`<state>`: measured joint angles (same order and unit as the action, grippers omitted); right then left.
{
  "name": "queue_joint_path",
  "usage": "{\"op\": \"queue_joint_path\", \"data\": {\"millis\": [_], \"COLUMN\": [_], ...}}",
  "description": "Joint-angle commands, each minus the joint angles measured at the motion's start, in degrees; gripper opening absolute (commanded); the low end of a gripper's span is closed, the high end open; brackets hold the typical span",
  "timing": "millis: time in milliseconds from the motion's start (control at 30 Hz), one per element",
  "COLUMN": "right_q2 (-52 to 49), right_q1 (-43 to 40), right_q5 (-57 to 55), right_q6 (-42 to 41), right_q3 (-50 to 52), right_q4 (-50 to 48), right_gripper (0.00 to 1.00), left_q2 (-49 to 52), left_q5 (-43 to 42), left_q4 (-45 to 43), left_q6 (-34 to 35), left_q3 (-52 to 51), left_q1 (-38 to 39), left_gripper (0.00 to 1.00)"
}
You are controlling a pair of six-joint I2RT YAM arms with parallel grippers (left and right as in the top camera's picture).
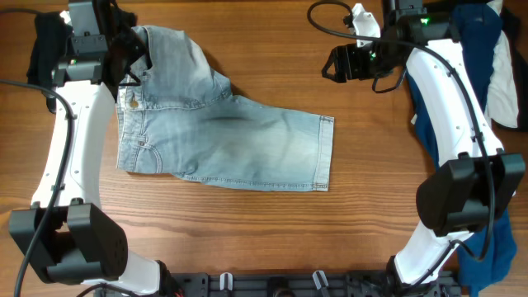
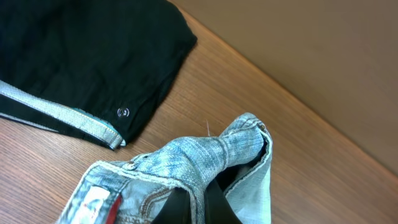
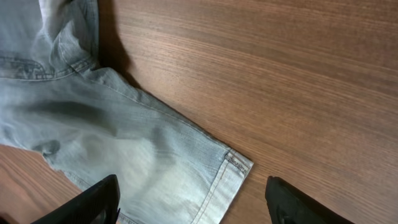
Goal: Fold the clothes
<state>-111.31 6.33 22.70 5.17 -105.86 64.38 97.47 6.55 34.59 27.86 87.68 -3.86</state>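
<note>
Light-blue denim shorts (image 1: 223, 136) lie on the wooden table, one leg stretched right to a hemmed end (image 1: 324, 153). My left gripper (image 1: 132, 62) is shut on the waistband and holds a bunched fold of denim (image 2: 211, 155) lifted at the table's far left. My right gripper (image 1: 337, 64) is open and empty, hovering above bare wood right of the shorts. In the right wrist view its fingers (image 3: 193, 202) straddle the hemmed leg corner (image 3: 233, 165) from above. A black garment (image 2: 81, 56) lies beyond the left gripper.
A pile of navy-blue (image 1: 462, 49) and white (image 1: 507, 74) garments lies at the right edge, behind the right arm. The black garment also shows in the overhead view (image 1: 45, 45) at the far left corner.
</note>
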Motion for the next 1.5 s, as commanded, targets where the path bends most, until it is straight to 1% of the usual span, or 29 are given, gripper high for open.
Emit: {"op": "queue_joint_path", "data": {"millis": [0,133,267,300,333,467,500,533,567,633,667,733,767,867,900,1033,1100,1167,1233,1267,1367,1433,1467], "right_q2": [-1.27,-2.36,-4.24,-4.42,-4.42,-4.42,-4.42,-4.42,-4.42,-4.42,-4.42,-4.35,-4.31,-4.28,-4.2,-4.11,-4.11,-4.11,-4.09,-4.09,-4.09,-4.09,-4.09], "right_q1": [0.22,0.24,0.26,0.26,0.26,2.29,4.98,7.58,10.99,13.44,13.64,12.31,10.71,4.44,2.21,-13.44,-18.32,-20.68,-20.39,-19.47,-16.33,-13.29,-12.07], "right_q5": [1.33,2.45,3.17,4.31,6.97,13.84,16.41,17.81,17.84,17.81,17.86,17.86,17.88,20.28,20.81,24.85,27.67,28.85,28.83,28.85,28.3,24.68,22.64], "right_q6": [-0.7,-0.81,-0.63,-0.48,1.03,1.25,-0.31,-4.2,-10.45,-17.73,-20.85,-22.77,-22.71,-20.04,-19.26,-18.29,-16.98,-15.56,-13.92,-12.96,-12.5,-12.46,-12.59], "right_q3": [0.24,0.24,0.24,0.24,0.24,0.24,0.24,0.24,0.24,0.24,0.24,0.24,0.24,0.24,0.24,0.24,0.24,0.24,0.24,0.24,0.24,0.24,0.24], "right_q4": [-0.96,-1.66,-1.79,-1.86,-1.88,-1.36,-1.97,-3.89,-8.15,-14.03,-16.83,-18.69,-18.25,-15.8,-15.47,-16.17,-15.85,-14.91,-13.92,-13.73,-13.77,-13.77,-13.79], "right_gripper": [0.76,0.76,0.76,0.76,0.73,0.67,0.63,0.62,0.62,0.62,0.62,0.62,0.62,0.62,0.63,0.63,0.63,0.63,0.63,0.63,0.64,0.64,0.66], "left_q2": [-3.26,-7.52,-7.02,-6.99,-7.28,-8.96,-9.31,-9.42,-9.77,-10.34,-10.86,-11.37,-11.37,-10.8,-10.34,-6.32,-5.51,-5.53,-5.53,-5.55,-6.32,-6.84,-6.84], "left_q5": [8.04,16.04,15.93,15.34,15.19,13.7,12.24,11.13,8.66,4.52,0.81,-3.06,-4.2,-3.63,-2.56,-0.17,1.84,4.35,11.47,14.67,22.82,28.7,29.59], "left_q4": [1.27,5.16,13.29,13.53,12.85,9.01,8.66,8.37,8.28,8.31,8.15,7.3,5.97,-1.81,-4.81,-23.52,-25.97,-24.09,-20.79,-19.32,-15.8,-10.69,-7.85], "left_q6": [-4.48,-6.67,-6.19,-5.99,-6.01,-5.81,-4.68,-4.66,-3.1,-1.97,-0.94,1.27,1.62,2.67,2.69,2.58,2.38,0.63,-2.19,-2.47,-8.04,-8.15,-8.11], "left_q3": [2.43,4.72,4.57,4.59,4.61,4.61,4.61,4.61,4.66,5.01,5.53,6.64,7.19,7.23,7.23,7.23,7.23,7.23,7.23,7.23,7.23,7.23,7.23], "left_q1": [0.59,3.39,3.13,3.26,4.04,5.62,5.6,5.51,5.53,5.75,6.51,9.79,13.07,23.67,26.6,41.0,44.59,46.25,46.01,45.46,43.56,42.29,41.64], "left_gripper": [0.04,0.04,0.04,0.04,0.04,0.04,0.04,0.04,0.04,0.04,0.04,0.04,0.04,0.04,0.04,0.04,0.04,0.04,0.04,0.04,0.04,0.04,0.04]}}
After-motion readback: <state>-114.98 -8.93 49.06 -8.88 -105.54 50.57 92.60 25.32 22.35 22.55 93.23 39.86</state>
